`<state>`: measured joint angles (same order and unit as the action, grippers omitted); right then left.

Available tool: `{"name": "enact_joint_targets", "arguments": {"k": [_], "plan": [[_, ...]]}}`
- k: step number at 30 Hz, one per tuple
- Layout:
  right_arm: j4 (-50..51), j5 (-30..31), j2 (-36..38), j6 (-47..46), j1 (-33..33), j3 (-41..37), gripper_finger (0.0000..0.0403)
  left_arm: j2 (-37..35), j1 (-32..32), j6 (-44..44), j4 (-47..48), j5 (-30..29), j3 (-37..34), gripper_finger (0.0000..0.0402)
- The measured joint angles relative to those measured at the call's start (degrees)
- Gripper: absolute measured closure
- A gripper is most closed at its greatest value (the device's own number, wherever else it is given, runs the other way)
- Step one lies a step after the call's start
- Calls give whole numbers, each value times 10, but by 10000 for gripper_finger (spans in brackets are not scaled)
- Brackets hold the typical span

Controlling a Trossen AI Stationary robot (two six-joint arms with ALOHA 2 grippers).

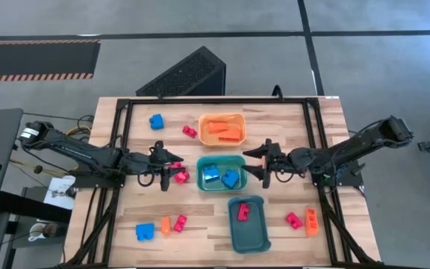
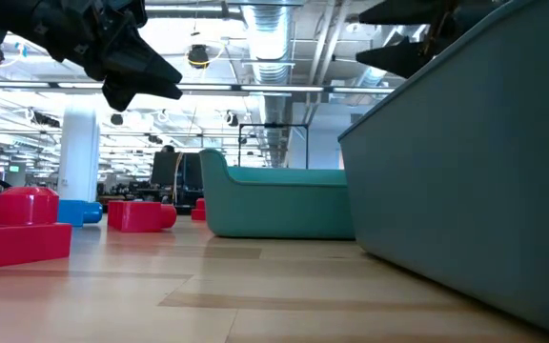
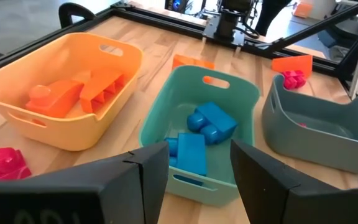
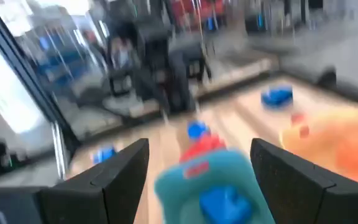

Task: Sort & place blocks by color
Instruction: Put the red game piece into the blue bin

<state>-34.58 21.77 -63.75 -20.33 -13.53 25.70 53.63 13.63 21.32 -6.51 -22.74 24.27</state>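
My left gripper [image 1: 169,166] hovers open and empty just left of the green tray [image 1: 239,184], which holds blue blocks [image 3: 211,122]. My right gripper [image 1: 254,163] stands open and empty at that tray's right side. The orange tray [image 1: 204,121] holds orange blocks [image 3: 73,92]. The dark teal tray [image 1: 256,237] holds a red block [image 1: 242,212]. Loose on the table lie a red block [image 1: 181,177] by my left gripper, a blue one [image 1: 156,121], a red one [image 1: 190,131], and others near the front edge.
Near the front edge lie a blue [image 1: 145,232], an orange [image 1: 166,225] and a red block [image 1: 179,222] at the left, and a red [image 1: 294,220] and an orange block [image 1: 312,219] at the right. A black frame [image 1: 125,112] borders the table.
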Motion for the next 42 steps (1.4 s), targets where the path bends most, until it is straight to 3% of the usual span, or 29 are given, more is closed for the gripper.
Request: {"name": "enact_joint_targets", "arguments": {"k": [4, 8, 14, 20, 24, 33, 42], "plan": [[294, 20, 16, -65, -32, 113, 101, 0, 0, 2, 4, 0, 0, 242], [575, 40, -9, -205, -71, 232, 101, 0, 0, 5, 6, 0, 0, 242], [865, -39, -68, -412, -133, 347, 101, 0, 0, 13, 5, 8, 0, 242], [928, -132, -115, -585, -195, 355, 101, 0, 0, 18, 5, 20, 0, 242], [939, -198, -152, -645, -218, 349, 101, 0, 0, 18, 4, 20, 0, 242], [948, -251, -185, -706, -257, 349, 101, 0, 0, 19, -3, 20, 0, 242], [935, -251, -181, -720, -271, 317, 101, 0, 0, 19, -5, 21, 0, 242]]}}
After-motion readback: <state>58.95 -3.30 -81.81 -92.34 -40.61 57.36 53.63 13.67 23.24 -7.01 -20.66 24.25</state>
